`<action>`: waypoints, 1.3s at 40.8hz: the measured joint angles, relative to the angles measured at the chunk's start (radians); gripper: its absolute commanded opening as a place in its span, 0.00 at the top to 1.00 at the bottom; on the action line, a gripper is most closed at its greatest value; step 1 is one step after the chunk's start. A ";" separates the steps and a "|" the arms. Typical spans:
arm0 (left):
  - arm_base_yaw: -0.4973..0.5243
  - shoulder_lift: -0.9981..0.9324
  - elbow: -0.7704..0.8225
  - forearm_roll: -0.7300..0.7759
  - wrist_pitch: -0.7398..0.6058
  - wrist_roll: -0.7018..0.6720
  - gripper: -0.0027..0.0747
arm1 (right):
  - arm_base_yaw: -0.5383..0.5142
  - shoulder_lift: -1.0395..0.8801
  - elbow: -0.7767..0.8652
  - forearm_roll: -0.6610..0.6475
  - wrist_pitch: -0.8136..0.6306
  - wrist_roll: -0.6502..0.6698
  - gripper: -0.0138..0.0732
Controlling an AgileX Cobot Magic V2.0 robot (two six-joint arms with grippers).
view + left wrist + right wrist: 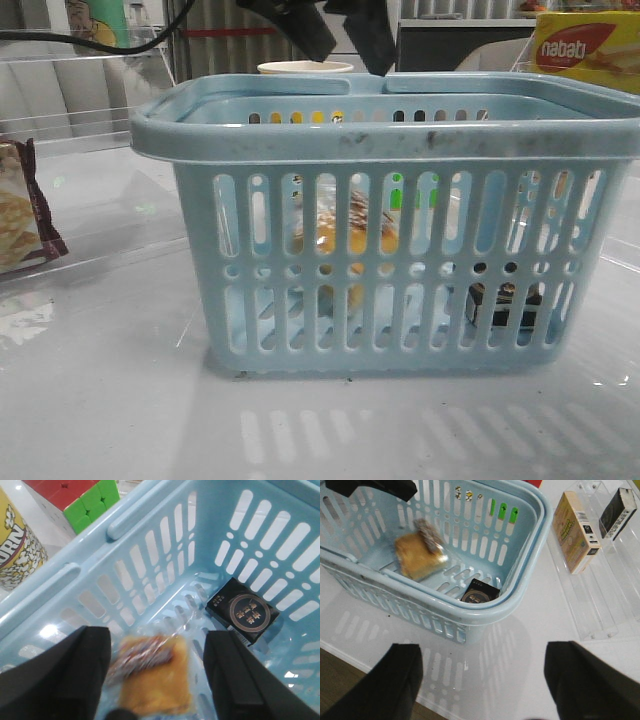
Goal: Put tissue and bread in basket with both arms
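Both the blurred bread [155, 677] and the tissue [243, 611] seem to lie inside the basket [385, 145], left tool [157, 680] wide above, right tool [482, 680] wide over the worktop [520, 670].

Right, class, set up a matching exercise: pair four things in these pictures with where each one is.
Things:
1. bread
2. tissue
3. left gripper
4. right gripper

Places:
A. over the bare table, outside the basket
B. on the basket floor, in a corner
C. blurred, inside the basket below open fingers
D. open above the basket's inside

Pairs: 1-C, 2-B, 3-D, 4-A
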State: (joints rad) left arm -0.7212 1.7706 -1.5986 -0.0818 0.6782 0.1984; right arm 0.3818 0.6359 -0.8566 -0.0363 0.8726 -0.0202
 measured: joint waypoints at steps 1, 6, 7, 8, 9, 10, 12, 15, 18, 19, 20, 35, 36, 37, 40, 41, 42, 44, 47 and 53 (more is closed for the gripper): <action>0.000 -0.002 0.000 0.000 0.000 -0.002 0.33 | 0.000 0.000 0.000 0.000 0.000 0.000 0.15; 0.000 -0.013 0.000 0.000 0.000 -0.003 0.33 | 0.000 0.000 0.000 0.000 0.000 0.000 0.15; 0.000 -0.016 0.000 0.000 0.000 -0.003 0.33 | 0.000 0.000 0.000 0.000 0.000 0.000 0.15; 0.000 -0.023 0.000 0.000 0.000 -0.003 0.33 | 0.000 0.000 0.000 0.000 0.000 0.000 0.15; 0.000 -0.030 0.000 0.000 0.000 -0.003 0.33 | 0.000 0.000 0.000 0.000 0.000 0.000 0.15; 0.000 -0.039 0.000 0.000 0.000 -0.003 0.33 | 0.000 0.000 0.000 0.000 0.000 0.000 0.15; 0.000 -0.059 0.000 0.000 0.004 -0.003 0.33 | 0.000 0.000 0.000 0.000 0.000 0.000 0.15; 0.000 -0.097 0.000 0.000 0.024 -0.003 0.33 | 0.000 0.000 0.000 0.000 0.000 0.000 0.15; 0.000 -0.144 0.000 0.008 0.059 -0.003 0.33 | 0.000 0.000 0.000 0.000 0.000 0.000 0.15; 0.000 -0.158 0.000 0.009 0.075 -0.003 0.33 | 0.000 0.000 0.000 0.000 0.000 0.000 0.15; 0.000 -0.179 0.000 0.012 0.088 -0.003 0.33 | 0.000 0.000 0.000 0.000 0.000 0.000 0.15; 0.000 -0.530 0.153 0.039 0.236 -0.034 0.33 | 0.000 0.000 0.000 0.000 0.000 0.000 0.15; 0.000 -0.559 0.174 0.050 0.235 -0.043 0.33 | 0.000 0.000 0.000 0.000 0.000 0.000 0.15; 0.000 -0.589 0.202 0.064 0.239 -0.051 0.33 | 0.000 0.000 0.000 0.000 0.000 0.000 0.15; 0.000 -0.664 0.275 0.105 0.244 -0.093 0.33 | 0.000 0.000 0.000 0.000 0.000 0.000 0.15; 0.000 -0.695 0.304 0.122 0.244 -0.105 0.33 | 0.000 0.000 0.000 0.000 0.000 0.000 0.15; 0.000 -0.719 0.333 0.133 0.246 -0.119 0.33 | 0.000 0.000 0.000 0.000 0.000 0.000 0.15; 0.000 -0.783 0.383 0.157 0.246 -0.142 0.33 | 0.000 0.000 0.000 0.000 0.000 0.000 0.15; 0.000 -0.870 0.460 0.172 0.246 -0.168 0.33 | 0.000 0.000 0.000 0.000 0.000 0.000 0.15; 0.002 -1.028 0.603 0.174 0.243 -0.183 0.33 | 0.000 0.000 0.000 0.000 0.000 0.000 0.15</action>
State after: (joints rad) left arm -0.7190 0.7423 -0.9954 0.0925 0.9212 0.0155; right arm 0.3818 0.6359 -0.8566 -0.0363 0.8726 -0.0202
